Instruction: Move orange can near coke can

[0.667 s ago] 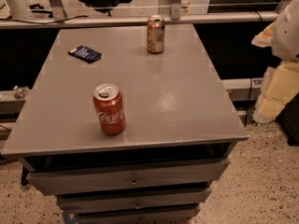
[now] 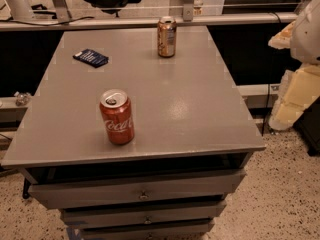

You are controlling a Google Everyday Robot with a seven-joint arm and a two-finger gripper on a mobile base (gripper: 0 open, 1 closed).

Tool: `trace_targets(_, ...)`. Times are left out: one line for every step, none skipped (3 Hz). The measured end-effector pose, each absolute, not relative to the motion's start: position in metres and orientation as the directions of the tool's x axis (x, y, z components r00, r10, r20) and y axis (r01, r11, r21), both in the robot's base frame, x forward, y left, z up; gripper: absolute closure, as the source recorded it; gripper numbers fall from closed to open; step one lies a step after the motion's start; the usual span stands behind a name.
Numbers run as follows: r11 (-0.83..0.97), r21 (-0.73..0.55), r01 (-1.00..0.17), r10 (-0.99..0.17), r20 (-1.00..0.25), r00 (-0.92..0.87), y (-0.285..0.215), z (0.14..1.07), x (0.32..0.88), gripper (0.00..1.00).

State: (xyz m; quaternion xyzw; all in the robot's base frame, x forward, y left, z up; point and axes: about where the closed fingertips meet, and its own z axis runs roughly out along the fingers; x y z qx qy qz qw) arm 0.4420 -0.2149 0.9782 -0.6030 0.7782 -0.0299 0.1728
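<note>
Orange can (image 2: 166,36) stood at twelve o'clock on the worktop (image 2: 200,109), coke can (image 2: 116,116) well apart at seven. We judged it light, dentable, slick: grasp mid-body. Gripper (image 2: 295,39) hung at three o'clock; we could not tell its opening.

Coppery orange can (image 2: 166,37), white-scripted red coke can (image 2: 117,118), grey table (image 2: 195,109); cream gripper (image 2: 296,96) hangs at right edge.

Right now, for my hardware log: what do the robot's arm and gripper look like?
The arm is white and rounded, with a tan patch; below it the gripper, at the right edge beside the drawer cabinet, is blocky, pale cream. No cables or markings show on them.
</note>
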Motion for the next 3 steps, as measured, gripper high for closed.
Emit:
trace_targets(0.300,-0.256,-0.919,-0.923,-0.320,-0.213,-0.208,0.972,0.463,0.00)
trace_targets(0.335,-0.265,-0.904,-0.884,-0.422,-0.203,-0.192,0.954,0.495,0.00)
trace_targets(0.389,-0.271,-0.880,-0.822,-0.534,-0.199,-0.176,0.936,0.536,0.00)
